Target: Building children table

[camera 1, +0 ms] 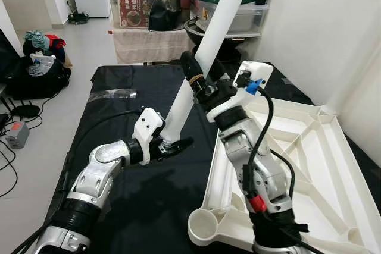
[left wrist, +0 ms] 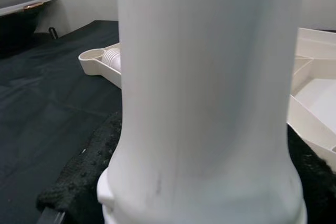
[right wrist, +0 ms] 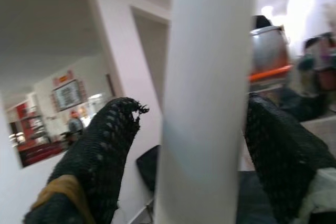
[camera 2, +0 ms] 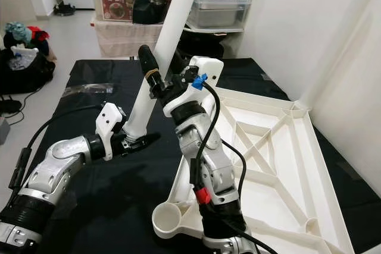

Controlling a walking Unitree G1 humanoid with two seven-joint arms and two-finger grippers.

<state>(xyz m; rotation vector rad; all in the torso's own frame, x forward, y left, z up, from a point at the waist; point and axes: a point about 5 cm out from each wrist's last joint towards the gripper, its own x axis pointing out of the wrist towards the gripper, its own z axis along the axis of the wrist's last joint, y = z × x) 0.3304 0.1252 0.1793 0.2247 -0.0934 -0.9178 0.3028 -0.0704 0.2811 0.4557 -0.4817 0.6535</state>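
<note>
A long white table leg (camera 1: 202, 57) leans up over the black-covered worktop (camera 1: 137, 206). The left end effector (camera 1: 172, 147) is clamped on its lower end; the right end effector (camera 1: 202, 78) has its fingers around the leg higher up. Beside them lies the upturned white tabletop (camera 1: 309, 165). The left wrist view shows the tabletop's round corner socket (left wrist: 97, 56); the right wrist view shows netted black fingers (right wrist: 100, 150) flanking the leg.

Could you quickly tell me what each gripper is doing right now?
Left gripper: shut on the white table leg's lower end.
Right gripper: open around the same leg, higher up.
</note>
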